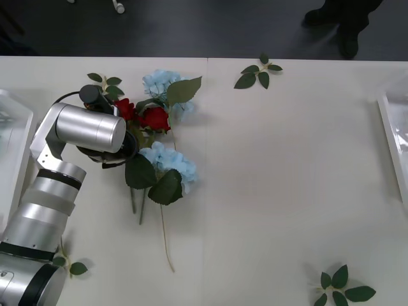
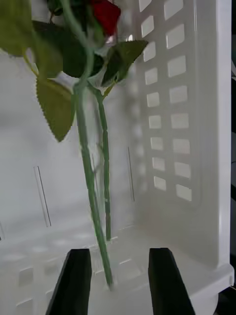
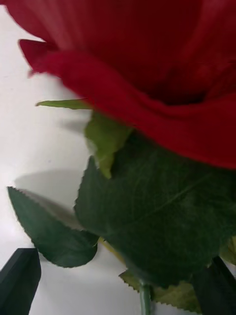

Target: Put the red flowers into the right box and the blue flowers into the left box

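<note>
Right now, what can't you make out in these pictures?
1. Front view: the left gripper, open over the pile, is hidden under its wrist.
2. Front view: the count of red flowers is unclear; the arm and leaves cover part of the pile.
3. Front view: the left box and right box are cut off by the edges.
4. Right wrist view: the bloom near the open right gripper is cut off by the edge.

The left arm (image 1: 83, 131) is brushed silvery metal with a soft sheen and black joints. The red flowers (image 1: 153, 118) have cloth-like matt petals; their leaves (image 3: 162, 216) look veined, matt fabric. The right box (image 2: 196, 147) is smooth, faintly glossy white plastic with slotted walls. The surface (image 1: 287, 191) is matt white.
</note>
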Robot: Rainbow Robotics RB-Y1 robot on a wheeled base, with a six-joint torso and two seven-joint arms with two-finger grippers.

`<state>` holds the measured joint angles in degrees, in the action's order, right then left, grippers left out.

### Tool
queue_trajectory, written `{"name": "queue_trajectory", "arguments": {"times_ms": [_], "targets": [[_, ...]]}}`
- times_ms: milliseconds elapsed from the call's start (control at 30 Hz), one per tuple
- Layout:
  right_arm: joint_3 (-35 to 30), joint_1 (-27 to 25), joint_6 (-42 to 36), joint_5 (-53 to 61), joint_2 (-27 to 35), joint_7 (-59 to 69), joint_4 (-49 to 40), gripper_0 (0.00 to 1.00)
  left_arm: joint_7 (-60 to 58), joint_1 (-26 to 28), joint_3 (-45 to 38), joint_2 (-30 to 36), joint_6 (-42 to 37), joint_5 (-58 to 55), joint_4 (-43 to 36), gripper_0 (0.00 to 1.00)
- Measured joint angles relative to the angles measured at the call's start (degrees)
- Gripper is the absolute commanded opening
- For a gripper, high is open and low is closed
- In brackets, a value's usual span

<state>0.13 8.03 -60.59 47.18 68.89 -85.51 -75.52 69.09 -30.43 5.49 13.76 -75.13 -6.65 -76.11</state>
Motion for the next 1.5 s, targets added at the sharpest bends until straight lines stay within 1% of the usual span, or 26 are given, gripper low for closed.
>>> {"name": "queue_trajectory", "arguments": {"times_ms": [67, 100, 133, 167, 200, 233, 433, 567, 700, 800, 933, 1100, 1200, 1300, 1367, 1433, 1500], "targets": [[0.0, 0.0, 0.01, 0.32, 0.0, 0.04, 0.0, 0.59, -0.01, -0.66, 0.25, 0.0, 0.71, 0.0, 0.74, 0.8], [0.0, 0.0, 0.01, 0.73, 0.0, 0.07, 0.0, 0.59, -0.03, -0.98, 0.25, 0.0, 1.33, 0.0, 1.26, 0.75], [0.0, 0.0, 0.01, 1.04, 0.0, 0.11, 0.0, 0.59, -0.07, -1.27, 0.25, 0.0, 1.94, 0.0, 1.74, 0.54], [0.0, 0.0, 0.02, 1.16, 0.0, 0.23, 0.0, 0.59, -0.16, -1.55, 0.25, 0.0, 2.45, 0.0, 2.14, 0.36], [0.0, 0.0, 0.05, 1.16, 0.0, 0.6, 0.0, 0.59, -0.31, -1.75, 0.25, 0.0, 2.82, 0.0, 2.45, 0.07], [0.0, 0.0, 0.08, 1.16, 0.0, 1.3, 0.0, 0.59, -0.39, -1.88, 0.25, 0.0, 2.94, 0.01, 2.61, 0.0], [0.0, 0.0, 0.08, 1.16, 0.0, 3.16, -0.22, 0.59, -0.39, -1.97, 0.25, 0.0, 2.95, 0.03, 2.84, 0.0], [-0.05, 0.0, 0.08, 1.52, 0.0, 3.16, -2.29, 0.59, -0.39, -1.97, 0.25, 0.0, 2.95, 0.04, 2.8, 0.0], [-0.85, 0.0, -0.83, 5.43, 0.0, 3.16, -5.22, 0.59, -0.39, -1.64, 0.25, 0.17, 2.95, -0.4, 1.04, 0.0], [-2.42, 0.01, -3.38, 7.67, 0.0, 3.16, -8.33, 0.58, -0.4, 0.34, 0.25, 1.42, 2.94, -2.88, -4.43, 0.0], [-3.79, 0.01, -7.06, 9.41, 0.0, 3.16, -14.62, 0.59, -0.39, 4.45, -0.41, 3.74, 2.35, -6.96, -14.5, 0.0], [-3.82, 0.01, -9.84, 9.87, -0.53, 3.16, -25.35, 0.59, -0.39, 9.16, -5.61, 4.86, 1.48, -13.33, -25.38, 0.0], [-3.82, 0.01, -10.35, 10.59, -2.97, 3.16, -31.22, 0.59, -0.39, 11.39, -9.08, 4.93, 1.48, -18.43, -30.55, 0.0], [-3.83, 0.03, -10.36, 11.36, -6.24, 3.15, -35.58, 0.59, -0.34, 13.22, -11.96, 4.95, 1.48, -23.93, -35.17, 0.0], [-3.83, 0.03, -10.36, 13.63, -7.36, 3.15, -37.64, 0.59, 0.5, 14.36, -13.56, 4.96, 1.48, -27.83, -37.67, 0.0], [-3.82, 0.04, -10.36, 15.96, -7.44, 3.15, -39.5, 0.59, 4.21, 15.24, -15.17, 4.96, 1.48, -33.56, -39.15, 0.0], [-3.82, 0.05, -10.36, 18.19, -7.04, 3.15, -41.03, 0.59, 10.34, 15.75, -17.05, 4.96, 1.48, -40.39, -39.41, 0.0]]}}
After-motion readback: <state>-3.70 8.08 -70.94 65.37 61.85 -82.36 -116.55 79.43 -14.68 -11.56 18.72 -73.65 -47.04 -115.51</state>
